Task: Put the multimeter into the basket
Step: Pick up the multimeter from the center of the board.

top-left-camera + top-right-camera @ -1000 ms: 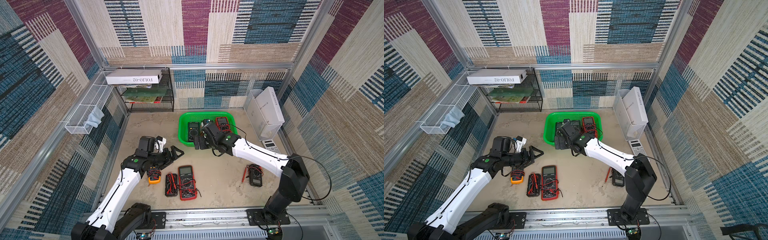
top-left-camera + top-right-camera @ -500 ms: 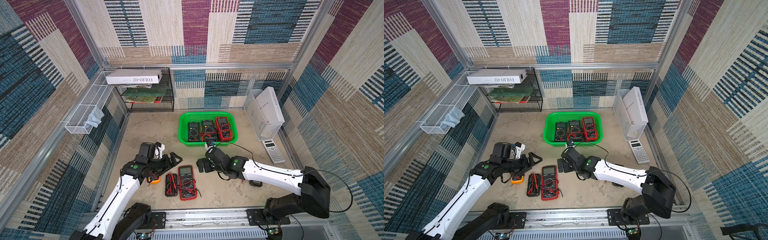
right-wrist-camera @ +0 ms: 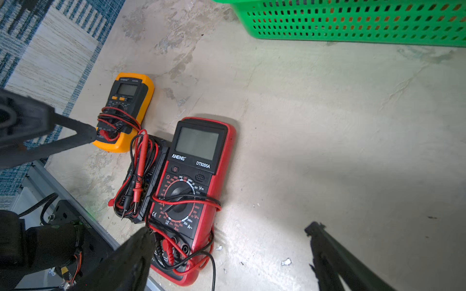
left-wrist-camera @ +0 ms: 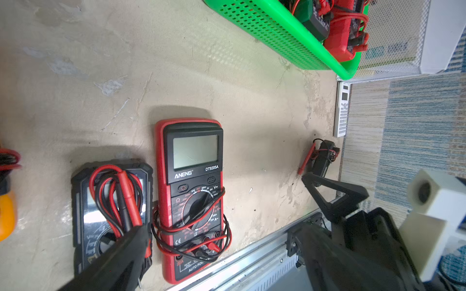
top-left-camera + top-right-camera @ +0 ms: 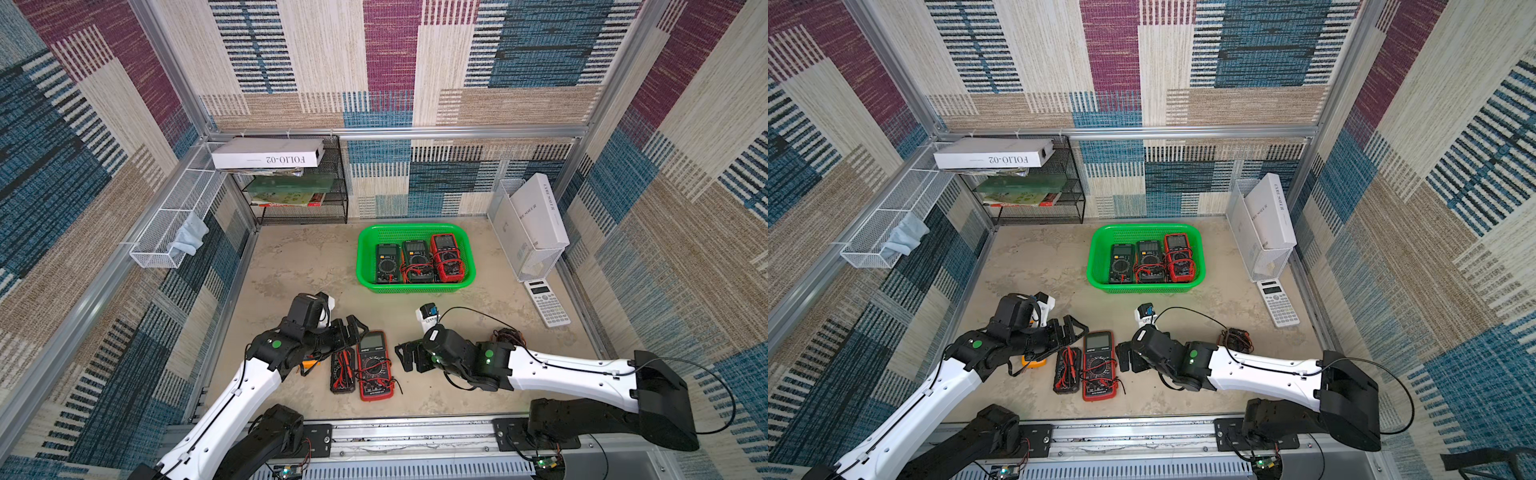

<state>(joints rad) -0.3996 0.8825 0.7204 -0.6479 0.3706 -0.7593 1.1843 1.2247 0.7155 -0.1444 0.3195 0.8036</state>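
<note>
The green basket [image 5: 415,227] [image 5: 1142,227] stands at mid-back of the table and holds three multimeters, two dark and one red. A big red multimeter [image 5: 375,365] [image 4: 191,181] [image 3: 199,181] lies flat at the front, its leads wrapped round it. A black multimeter [image 5: 343,371] lies against its left side, and an orange one [image 3: 126,108] is partly under my left arm. My left gripper [image 5: 353,328] [image 4: 224,204] hangs open just above the red multimeter's top left. My right gripper [image 5: 409,355] [image 3: 229,230] stands open close to its right side. Both hold nothing.
A small black multimeter [image 4: 324,158] lies behind my right forearm. A white calculator [image 5: 546,301] sits by the right wall, below a mesh holder with white boxes [image 5: 536,216]. A black rack [image 5: 299,187] stands at the back left, and the metal rail [image 5: 415,432] runs along the front.
My right gripper has drawn back from over the basket to the front of the table, beside the red multimeter. My left gripper has edged closer to that multimeter.
</note>
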